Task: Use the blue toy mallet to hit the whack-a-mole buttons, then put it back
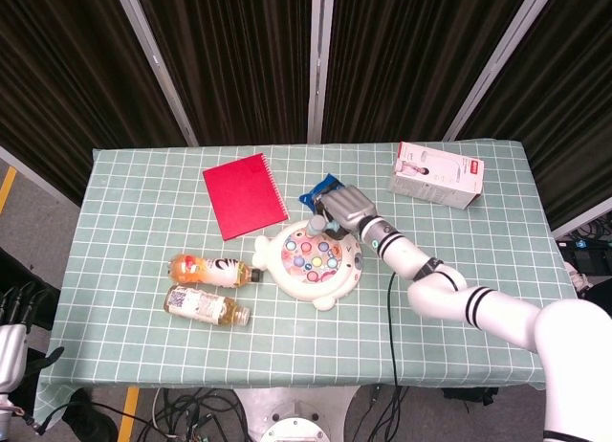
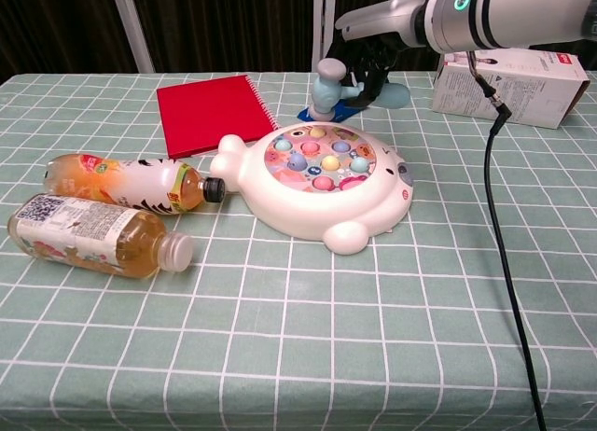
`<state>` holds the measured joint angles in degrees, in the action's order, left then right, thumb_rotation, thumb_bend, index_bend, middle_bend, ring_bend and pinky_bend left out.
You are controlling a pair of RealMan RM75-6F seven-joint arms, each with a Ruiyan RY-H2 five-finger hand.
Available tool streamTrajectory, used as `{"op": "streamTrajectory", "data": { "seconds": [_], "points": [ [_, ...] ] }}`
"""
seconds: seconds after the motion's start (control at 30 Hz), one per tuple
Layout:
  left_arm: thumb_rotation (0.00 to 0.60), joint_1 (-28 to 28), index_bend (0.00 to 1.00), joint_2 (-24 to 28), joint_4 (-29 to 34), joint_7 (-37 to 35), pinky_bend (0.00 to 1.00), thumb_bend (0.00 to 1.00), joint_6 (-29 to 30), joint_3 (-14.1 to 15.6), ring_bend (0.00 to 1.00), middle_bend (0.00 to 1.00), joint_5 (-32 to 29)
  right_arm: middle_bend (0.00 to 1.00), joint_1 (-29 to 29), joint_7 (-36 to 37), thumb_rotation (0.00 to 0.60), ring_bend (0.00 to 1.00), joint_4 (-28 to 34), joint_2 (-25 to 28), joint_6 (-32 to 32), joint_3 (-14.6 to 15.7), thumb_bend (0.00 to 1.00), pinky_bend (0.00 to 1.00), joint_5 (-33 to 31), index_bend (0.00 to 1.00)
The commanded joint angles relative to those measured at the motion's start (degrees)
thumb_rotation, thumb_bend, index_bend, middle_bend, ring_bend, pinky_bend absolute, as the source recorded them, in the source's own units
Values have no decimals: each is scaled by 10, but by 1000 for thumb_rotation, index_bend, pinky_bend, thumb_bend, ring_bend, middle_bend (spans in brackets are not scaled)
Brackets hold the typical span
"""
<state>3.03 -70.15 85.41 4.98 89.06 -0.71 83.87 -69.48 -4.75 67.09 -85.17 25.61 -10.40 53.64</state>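
Note:
My right hand grips the handle of the blue toy mallet. The mallet's pale blue head hangs just above the far edge of the whack-a-mole toy, clear of its buttons. The toy is a white rounded body with several coloured buttons on a pink top, standing mid-table. My left hand hangs off the table's left front corner with dark fingers apart, holding nothing.
A red notebook lies behind the toy on the left. Two drink bottles lie on their sides left of it. A white box sits at the far right, a blue packet under my hand.

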Motion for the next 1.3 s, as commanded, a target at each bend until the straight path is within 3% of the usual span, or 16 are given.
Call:
{"op": "streamTrajectory", "data": {
  "seconds": [0.03, 0.33, 0.53, 0.73, 0.97, 1.13, 1.3],
  "points": [
    [600, 0, 140, 0, 0, -1, 0, 32, -1, 0, 0, 63, -1, 629, -16, -7, 600, 494, -29, -21, -17, 3, 482, 645, -15, 740],
    [600, 0, 140, -2, -5, -4, 0, 32, -5, 0, 0, 63, -3, 629, -36, -19, 600, 494, -75, -53, -39, 19, 482, 645, -35, 740],
    [600, 1, 138, -3, -8, -7, 0, 33, -2, 0, 0, 63, -2, 629, -24, -6, 600, 494, -46, -33, -15, 9, 483, 645, -30, 740],
    [600, 0, 135, -1, -5, -6, 0, 33, 2, 0, 0, 63, 5, 629, 19, 6, 600, 494, 31, 36, 26, 12, 482, 645, -14, 739],
    [600, 0, 135, 3, 6, 3, 0, 33, 9, 1, 0, 63, 13, 629, 92, 21, 600, 493, 107, 109, 60, 52, 482, 645, 29, 739],
    [600, -1, 135, 8, 18, 13, 0, 33, 11, 1, 0, 63, 18, 626, 140, 54, 600, 493, 106, 123, 69, 75, 482, 645, 66, 738],
    [600, -4, 135, 11, 30, 24, 0, 32, 10, 1, 0, 63, 21, 616, 169, 96, 600, 493, 70, 100, 61, 84, 482, 643, 105, 732]
  ]
}}
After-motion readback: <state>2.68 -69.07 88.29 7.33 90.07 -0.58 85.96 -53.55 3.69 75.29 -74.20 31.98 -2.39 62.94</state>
